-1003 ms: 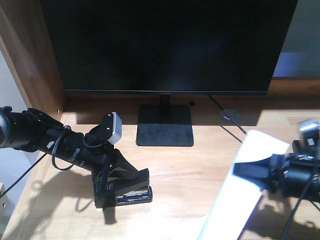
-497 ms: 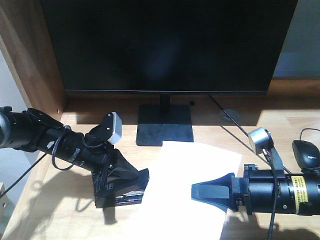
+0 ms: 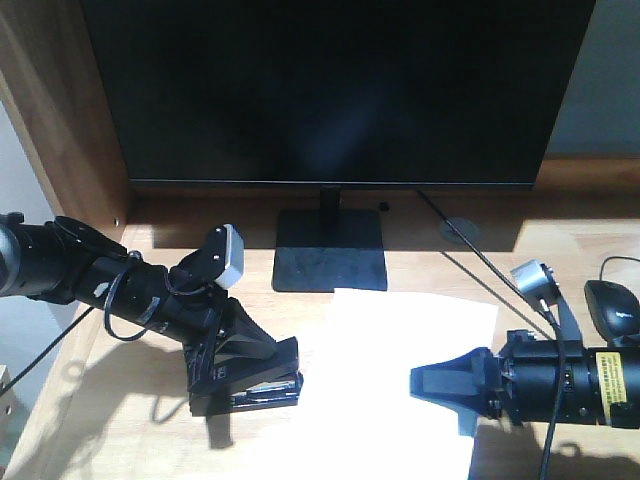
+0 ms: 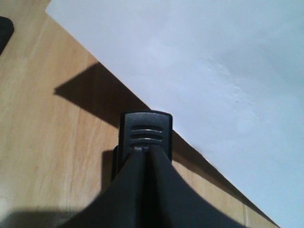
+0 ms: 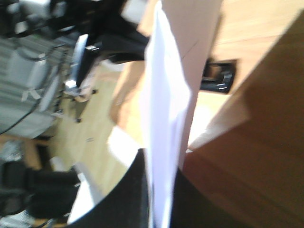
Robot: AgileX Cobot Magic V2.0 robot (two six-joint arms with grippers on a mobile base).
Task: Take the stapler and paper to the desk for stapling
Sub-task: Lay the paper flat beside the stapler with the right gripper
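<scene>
Front view: the left claw (image 3: 265,362) is clenched on the stapler (image 3: 262,390), low on the desk (image 3: 430,265) just left of the paper (image 3: 380,350). The right claw (image 3: 428,386) grips the sheet's right side.

Left wrist view: the claw pinches the stapler's end, beside the paper's edge.

Right wrist view, blurred: the sheet seems pinched edge-on.

Black stapler (image 3: 262,388) beside white paper (image 3: 385,395) over desk (image 3: 420,262)
</scene>
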